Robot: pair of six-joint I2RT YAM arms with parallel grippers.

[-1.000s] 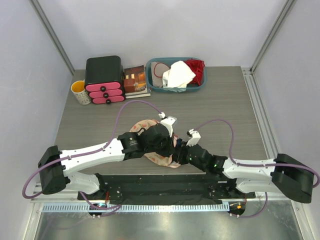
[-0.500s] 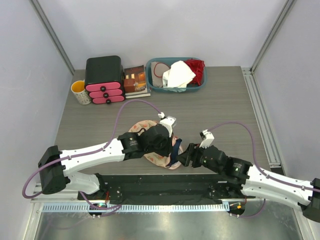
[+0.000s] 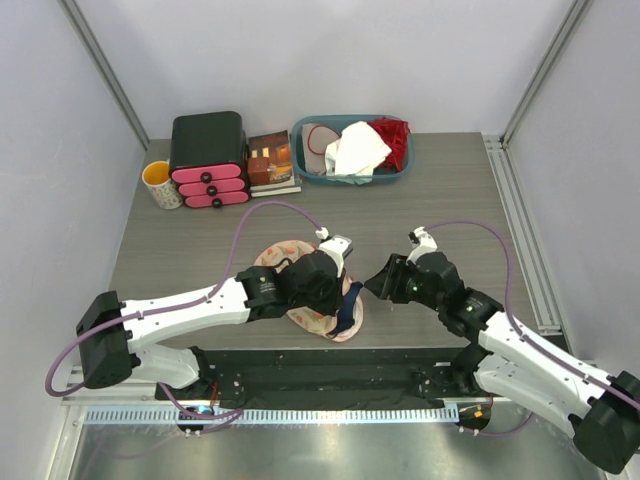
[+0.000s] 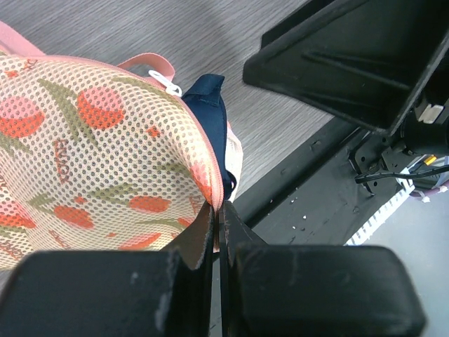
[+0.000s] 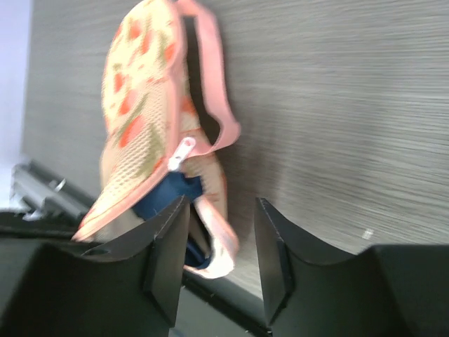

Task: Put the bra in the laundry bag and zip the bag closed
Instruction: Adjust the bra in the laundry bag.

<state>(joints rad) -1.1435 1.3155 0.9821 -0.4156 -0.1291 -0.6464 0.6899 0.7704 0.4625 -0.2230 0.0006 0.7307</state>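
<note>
The right gripper [image 3: 377, 286] no longer touches the laundry bag [image 3: 318, 322]. It sits farther right and higher in the frame, jaws apart, with a bare strip of table [image 3: 440, 200] between them. The bag's lower right edge, covered before, now shows a navy strip of bra [image 3: 347, 316].

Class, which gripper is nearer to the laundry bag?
Left. The left gripper is shut on the rim of the laundry bag. The right gripper hangs open off the bag's right side, not touching it.
</note>
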